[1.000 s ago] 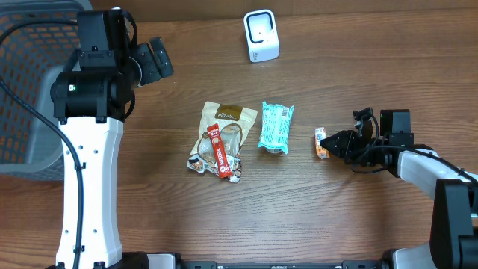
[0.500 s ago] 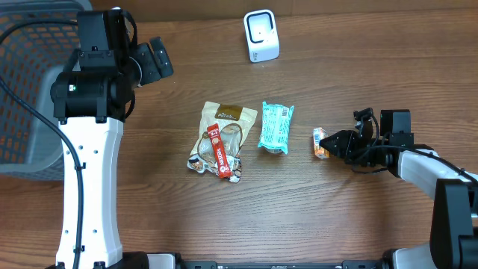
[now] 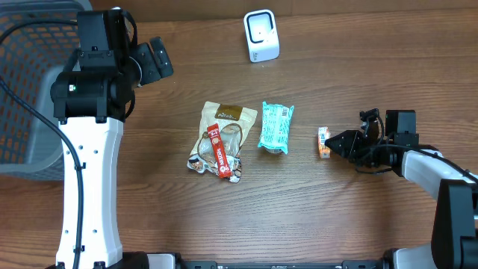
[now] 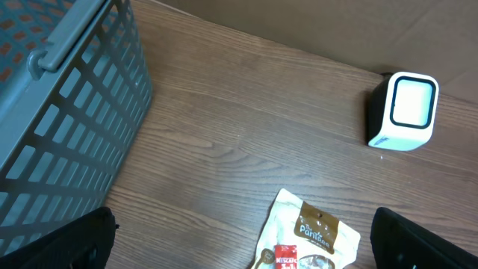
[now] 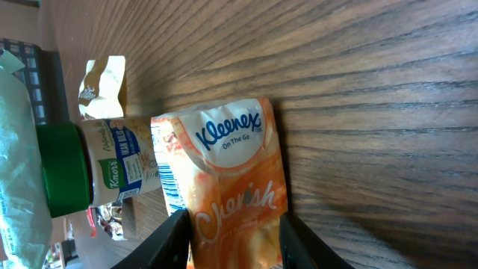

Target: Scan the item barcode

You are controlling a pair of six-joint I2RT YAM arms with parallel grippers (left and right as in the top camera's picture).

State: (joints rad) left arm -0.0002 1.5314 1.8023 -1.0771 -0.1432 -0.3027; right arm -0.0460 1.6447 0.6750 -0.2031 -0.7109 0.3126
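The right gripper (image 3: 334, 142) has slid slightly rightward, and the orange, white-labelled Kleenex pack (image 3: 323, 142) has moved with it. The pack stands on its narrow side on the table (image 3: 358, 217), and the fingers flank its end, though I cannot tell whether they grip it. The left gripper (image 3: 154, 60) gapes wide near the grey basket (image 3: 22, 112), whose interior is partly hidden.

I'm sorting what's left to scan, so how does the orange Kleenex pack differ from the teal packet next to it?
The Kleenex pack is orange and white; the teal packet is teal with white print. The Kleenex pack looks much smaller than the teal packet. The Kleenex pack sits between the right gripper's fingers; the teal packet lies free. The Kleenex pack rests on the wooden table, the teal packet on a green-lidded jar.
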